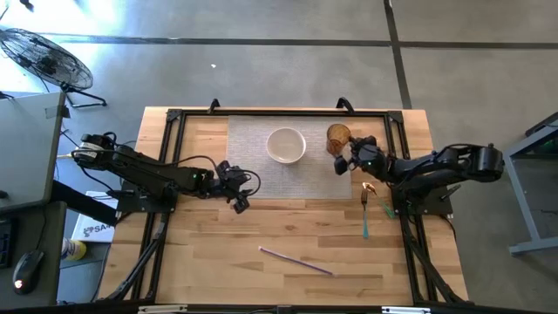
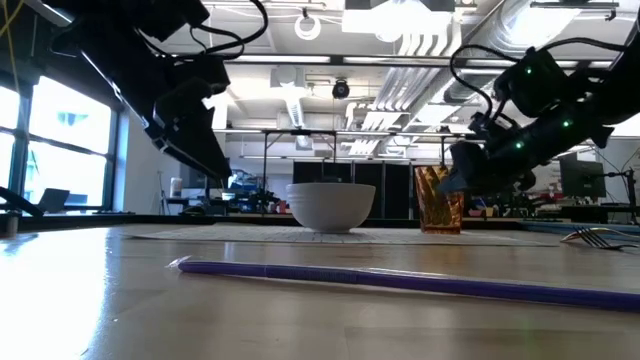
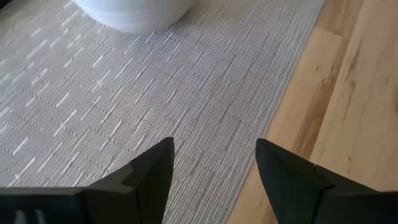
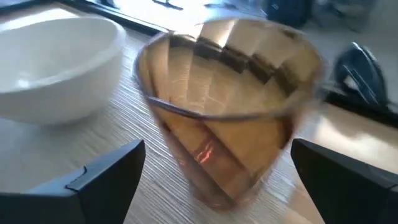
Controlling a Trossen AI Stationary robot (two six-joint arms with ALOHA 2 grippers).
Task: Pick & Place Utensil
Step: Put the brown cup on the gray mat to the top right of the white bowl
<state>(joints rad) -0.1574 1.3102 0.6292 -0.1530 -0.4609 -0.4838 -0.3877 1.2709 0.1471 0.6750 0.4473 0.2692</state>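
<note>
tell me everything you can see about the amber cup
The amber cup is a translucent, faceted tumbler that looks like tinted glass or plastic, wider at the rim than at the base. It stands upright and looks empty, on the grey woven placemat near its right edge, just right of the white bowl and apart from it. The right gripper is at it with fingers open on either side; nothing visibly touches the cup except the mat.

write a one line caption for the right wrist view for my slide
Right gripper open, its fingers flanking an amber glass on the woven placemat, white bowl beside it.
</note>
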